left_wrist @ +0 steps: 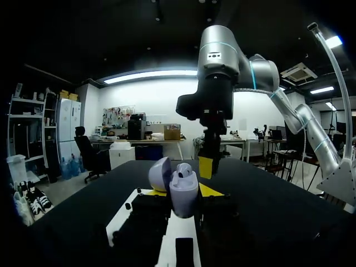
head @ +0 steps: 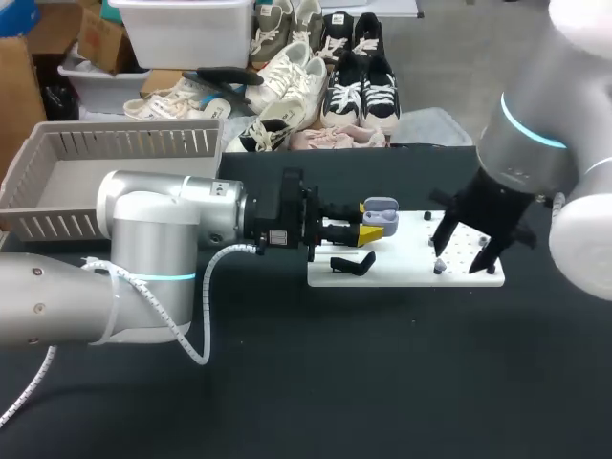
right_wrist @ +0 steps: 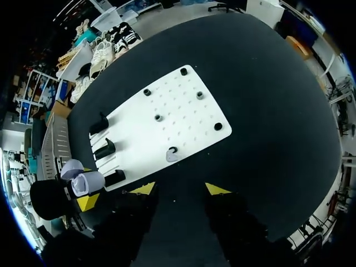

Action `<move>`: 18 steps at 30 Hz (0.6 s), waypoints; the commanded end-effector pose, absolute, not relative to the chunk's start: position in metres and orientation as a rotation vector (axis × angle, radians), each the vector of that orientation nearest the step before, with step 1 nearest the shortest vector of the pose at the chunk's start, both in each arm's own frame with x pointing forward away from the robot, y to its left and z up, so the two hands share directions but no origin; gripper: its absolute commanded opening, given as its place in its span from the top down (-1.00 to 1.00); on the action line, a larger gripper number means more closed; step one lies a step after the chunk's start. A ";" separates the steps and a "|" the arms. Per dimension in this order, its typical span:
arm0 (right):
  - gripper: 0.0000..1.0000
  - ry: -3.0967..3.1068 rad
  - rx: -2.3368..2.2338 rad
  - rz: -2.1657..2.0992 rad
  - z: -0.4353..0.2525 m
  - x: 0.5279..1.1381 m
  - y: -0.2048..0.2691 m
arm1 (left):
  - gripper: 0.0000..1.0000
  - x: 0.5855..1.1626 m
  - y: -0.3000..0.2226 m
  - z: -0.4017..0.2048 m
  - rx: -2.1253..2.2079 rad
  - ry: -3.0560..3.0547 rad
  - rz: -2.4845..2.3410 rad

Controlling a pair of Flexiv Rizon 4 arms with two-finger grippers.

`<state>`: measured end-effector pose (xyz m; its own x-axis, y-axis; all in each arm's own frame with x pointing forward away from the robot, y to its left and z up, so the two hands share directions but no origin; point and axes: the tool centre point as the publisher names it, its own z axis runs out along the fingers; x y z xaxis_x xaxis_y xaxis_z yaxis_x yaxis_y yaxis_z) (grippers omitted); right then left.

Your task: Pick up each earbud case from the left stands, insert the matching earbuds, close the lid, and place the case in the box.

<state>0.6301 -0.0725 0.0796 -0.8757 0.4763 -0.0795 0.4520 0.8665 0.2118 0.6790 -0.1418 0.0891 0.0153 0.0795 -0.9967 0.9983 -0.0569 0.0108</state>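
- Lavender earbud case (left_wrist: 181,186), lid flipped open, pinched from both sides between left gripper (head: 371,229) yellow tips, held over white pegboard (right_wrist: 178,111).
- Loose earbud (right_wrist: 172,155) on board, just ahead of right gripper (right_wrist: 179,189); fingers spread, touching nothing.

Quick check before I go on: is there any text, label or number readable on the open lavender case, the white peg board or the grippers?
Nothing can be read in any view.
On the open lavender earbud case: no print visible.
On the white peg board: no marks visible.
On the small pale sticker behind the left gripper: too small to read.
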 end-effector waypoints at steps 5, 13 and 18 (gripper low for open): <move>0.10 2.912 0.747 0.234 0.063 0.650 -0.059 | 1.00 0.679 -0.142 0.089 1.316 1.232 -1.201; 0.13 2.914 0.784 0.185 0.051 0.658 -0.059 | 1.00 0.679 -0.142 0.089 1.316 1.232 -1.201; 0.17 2.903 0.808 0.153 0.043 0.661 -0.062 | 1.00 0.679 -0.142 0.089 1.316 1.232 -1.201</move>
<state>0.6589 -0.0644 0.0470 -0.8522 0.5156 -0.0895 0.5023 0.8539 0.1363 0.6790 -0.1418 0.0892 0.0153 0.0794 -0.9967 0.9983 -0.0569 0.0108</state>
